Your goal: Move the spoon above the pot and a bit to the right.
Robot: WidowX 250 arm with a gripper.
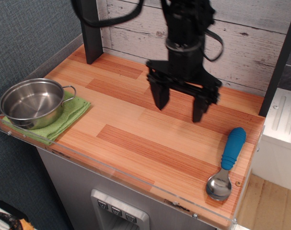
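The spoon [226,162] lies at the front right corner of the wooden table, its blue ribbed handle pointing away from me and its shiny metal bowl near the front edge. The pot [31,102], shallow and shiny with two wire loop handles, sits on a green cloth [64,117] at the far left. My black gripper [180,106] hangs open and empty above the middle right of the table, up and to the left of the spoon, apart from it.
A clear plastic lip [135,179] runs along the front edge of the wooden table [135,139]. A grey plank wall [241,43] stands behind. A black post [90,33] rises at the back left, and another [279,62] at the right.
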